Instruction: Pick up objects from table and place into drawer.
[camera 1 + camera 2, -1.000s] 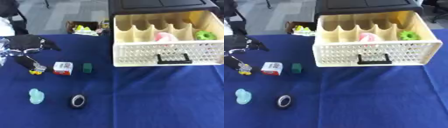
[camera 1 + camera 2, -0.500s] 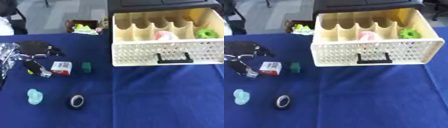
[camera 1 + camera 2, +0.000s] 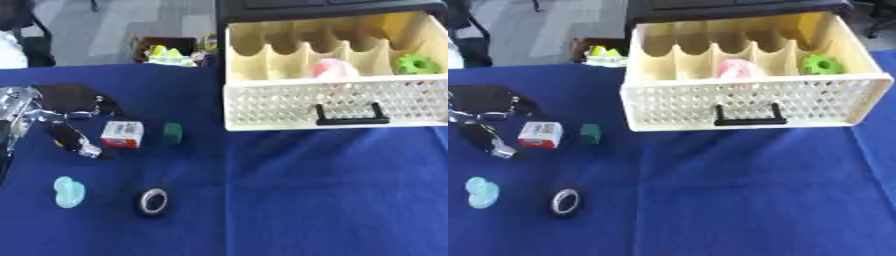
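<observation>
Box point(image 3: 122, 134) just beside left hand point(image 3: 68, 116)

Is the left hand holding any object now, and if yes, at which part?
It cannot be told. The left hand reaches down beside the red and white box, but whether its fingers hold anything is unclear.

Both eye views look down from the head at the same blue table point(image 3: 332, 200), drawer point(image 3: 745, 107) along its far edge.
</observation>
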Controlling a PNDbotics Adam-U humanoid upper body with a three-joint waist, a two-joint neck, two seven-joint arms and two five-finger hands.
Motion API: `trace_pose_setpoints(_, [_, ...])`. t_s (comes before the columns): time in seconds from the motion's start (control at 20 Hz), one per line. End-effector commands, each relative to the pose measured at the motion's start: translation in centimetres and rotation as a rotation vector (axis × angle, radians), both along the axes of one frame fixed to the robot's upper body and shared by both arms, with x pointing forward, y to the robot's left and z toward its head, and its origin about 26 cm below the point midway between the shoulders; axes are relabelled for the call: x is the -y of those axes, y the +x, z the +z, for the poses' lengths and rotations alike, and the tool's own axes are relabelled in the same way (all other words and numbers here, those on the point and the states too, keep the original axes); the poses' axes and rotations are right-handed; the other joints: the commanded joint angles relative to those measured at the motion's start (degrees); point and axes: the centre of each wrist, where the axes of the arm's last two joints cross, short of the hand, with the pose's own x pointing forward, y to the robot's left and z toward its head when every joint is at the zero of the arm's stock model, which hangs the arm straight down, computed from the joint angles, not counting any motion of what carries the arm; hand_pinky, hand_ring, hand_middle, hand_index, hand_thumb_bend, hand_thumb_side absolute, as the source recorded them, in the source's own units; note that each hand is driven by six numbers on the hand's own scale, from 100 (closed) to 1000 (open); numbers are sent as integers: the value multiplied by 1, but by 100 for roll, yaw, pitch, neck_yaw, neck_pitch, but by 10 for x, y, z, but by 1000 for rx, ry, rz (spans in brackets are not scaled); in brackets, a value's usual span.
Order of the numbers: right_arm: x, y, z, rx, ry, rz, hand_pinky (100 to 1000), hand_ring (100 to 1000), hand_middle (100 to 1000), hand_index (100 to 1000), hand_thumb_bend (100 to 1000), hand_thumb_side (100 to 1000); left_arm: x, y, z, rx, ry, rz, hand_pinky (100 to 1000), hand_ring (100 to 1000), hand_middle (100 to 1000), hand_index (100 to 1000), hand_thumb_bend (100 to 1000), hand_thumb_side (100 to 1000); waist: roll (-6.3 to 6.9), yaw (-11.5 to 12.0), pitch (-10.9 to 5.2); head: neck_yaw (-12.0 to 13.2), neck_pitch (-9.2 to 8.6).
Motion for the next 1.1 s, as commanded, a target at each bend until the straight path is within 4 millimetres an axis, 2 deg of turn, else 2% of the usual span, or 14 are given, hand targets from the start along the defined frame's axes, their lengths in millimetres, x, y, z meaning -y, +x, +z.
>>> trace_pose_setpoints(0.05, [1, -4, 7, 23, -2, 0, 876, 694, 539, 811, 100, 1000, -5, -3, 20, 34, 12, 23, 735, 826, 799, 960, 531, 1000, -20, -5, -117, 27, -43])
trace_pose_setpoints(0.3, [2, -4, 7, 24, 6, -1, 877, 694, 538, 806, 100, 1000, -6, -2, 20, 28, -7, 51, 731, 824, 797, 951, 486, 1000, -8, -34, -83, 46, -82])
trace_pose_setpoints(0.35, [2, -4, 7, 23, 7, -1, 878, 694, 537, 805, 100, 1000, -7, -2, 20, 30, -17, 57, 727, 820, 791, 941, 449, 1000, -7, -42, -71, 50, -97])
trace_pose_setpoints(1.1, [4, -4, 6, 22, 37, -2, 880, 692, 523, 798, 100, 1000, -5, -1, 18, 4, 8, 69, 720, 820, 791, 937, 446, 1000, 20, -117, 44, 76, -172])
